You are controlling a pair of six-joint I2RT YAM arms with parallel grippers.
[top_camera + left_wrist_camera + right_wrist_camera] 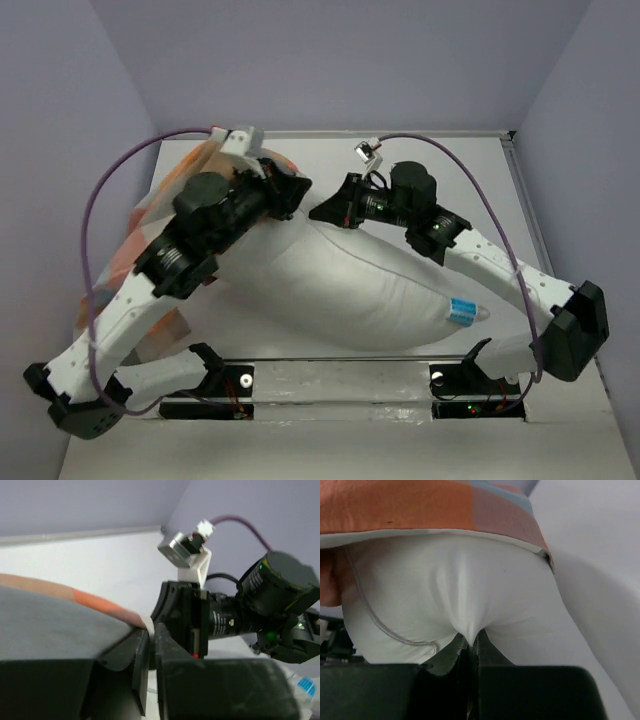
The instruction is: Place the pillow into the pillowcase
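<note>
Pillowcase (420, 505) | pillow (455, 590) end just inside its mouth | left gripper (151, 632) pinching pillowcase hem | right gripper (470, 645) pinching pillow

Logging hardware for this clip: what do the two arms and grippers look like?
The left arm and right arm are white shell links joined by black cylindrical motors. A purple cable runs along each to a small silver wrist camera on a white bracket. The left gripper and right gripper are matte black, two-fingered.
</note>
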